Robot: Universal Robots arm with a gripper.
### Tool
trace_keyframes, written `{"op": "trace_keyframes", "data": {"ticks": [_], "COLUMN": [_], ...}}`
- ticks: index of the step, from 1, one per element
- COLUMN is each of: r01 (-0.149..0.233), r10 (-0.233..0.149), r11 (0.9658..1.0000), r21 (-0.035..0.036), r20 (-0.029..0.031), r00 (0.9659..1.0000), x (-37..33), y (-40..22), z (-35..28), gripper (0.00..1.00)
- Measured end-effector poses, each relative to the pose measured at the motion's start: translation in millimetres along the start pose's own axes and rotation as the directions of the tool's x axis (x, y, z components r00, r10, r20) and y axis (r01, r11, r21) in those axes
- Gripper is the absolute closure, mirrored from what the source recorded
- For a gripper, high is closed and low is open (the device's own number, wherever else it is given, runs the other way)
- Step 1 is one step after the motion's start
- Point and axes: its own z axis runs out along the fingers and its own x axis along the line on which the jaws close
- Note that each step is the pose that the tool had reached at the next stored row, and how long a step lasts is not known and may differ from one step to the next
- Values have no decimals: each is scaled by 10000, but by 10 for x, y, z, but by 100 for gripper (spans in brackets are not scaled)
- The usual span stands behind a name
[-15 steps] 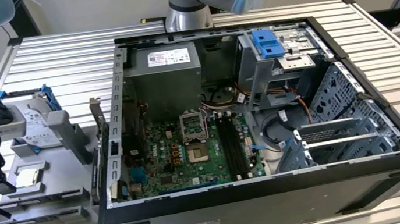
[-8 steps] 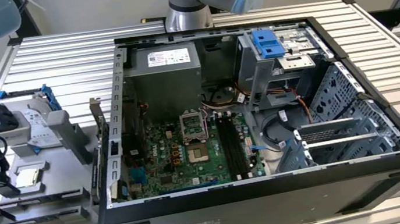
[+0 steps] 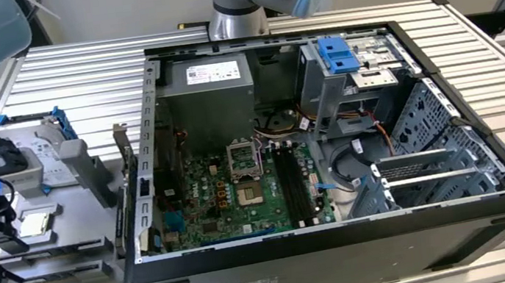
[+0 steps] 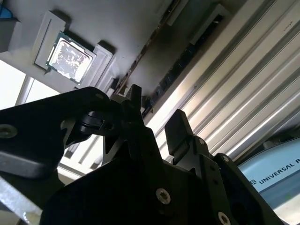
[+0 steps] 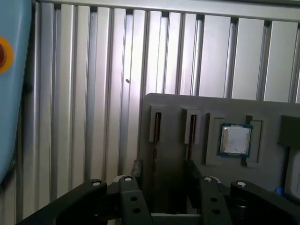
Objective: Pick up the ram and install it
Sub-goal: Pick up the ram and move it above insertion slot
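Your claw (image 5: 164, 166), spread and empty, hovers over the grey tray (image 5: 173, 105) on the counter (image 5: 84, 70). The ram (image 5: 156, 125) stands edgewise in its slot, ungrasped. The motherboard's memory slots (image 3: 289, 175) look unfilled, so both steps remain.

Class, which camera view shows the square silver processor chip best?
The first wrist view: the processor chip lies face-on. The second wrist view shows it slanted; the exterior view shows it small on the grey tray.
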Motion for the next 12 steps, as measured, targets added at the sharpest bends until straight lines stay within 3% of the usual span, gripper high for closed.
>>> {"op": "trace_keyframes", "data": {"ticks": [6, 12], "r01": [-321, -388], "r10": [321, 388], "r11": [9995, 9992], "r21": [10, 12], "r20": [2, 3], "r00": [9995, 9992], "x": [20, 48], "y": [0, -34], "z": [48, 123], "gripper": [0, 0]}}
